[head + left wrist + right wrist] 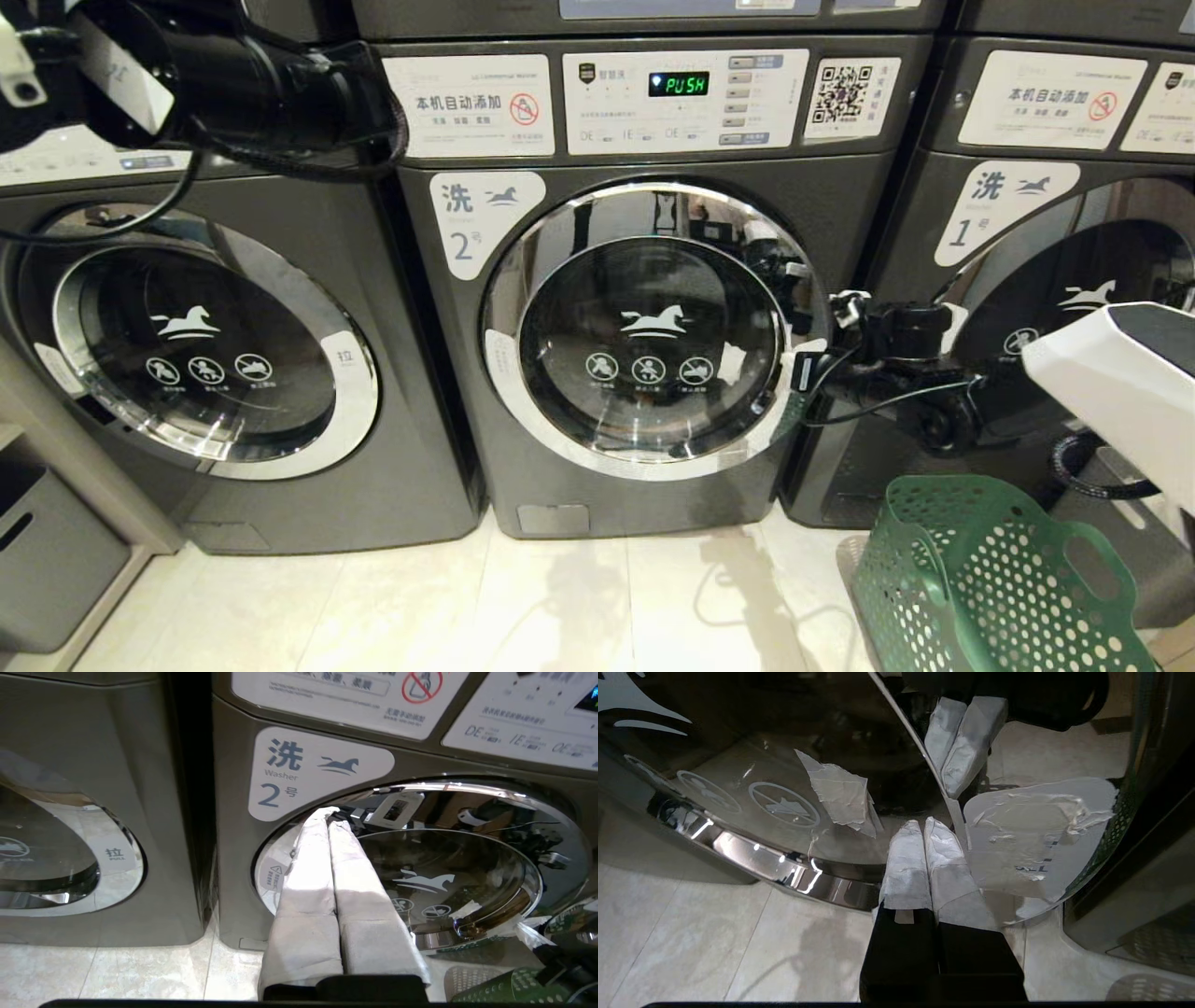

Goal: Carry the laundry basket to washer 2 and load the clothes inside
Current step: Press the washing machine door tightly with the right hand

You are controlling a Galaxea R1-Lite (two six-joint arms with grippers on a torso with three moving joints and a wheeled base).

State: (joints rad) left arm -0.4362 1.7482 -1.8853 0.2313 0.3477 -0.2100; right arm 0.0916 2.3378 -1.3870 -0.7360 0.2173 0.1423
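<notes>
Washer 2 (467, 245) stands in the middle with its round glass door (649, 327) shut. The green laundry basket (980, 579) sits on the floor at the lower right, and I see no clothes in it from here. My right gripper (924, 823) is shut with nothing in it. Its white-wrapped tips are at the door's right rim, beside a worn white pull label (1036, 835); the same gripper (805, 369) shows in the head view. My left gripper (332, 814) is shut and empty, raised and pointing at the door's upper left rim.
Washer 1 (1027, 215) stands on the right behind the basket, and another washer (205, 345) on the left. Washer 2's display (679, 84) reads PUSH. A grey bin (47, 551) is at the far left. Pale tiled floor (560, 607) lies before the machines.
</notes>
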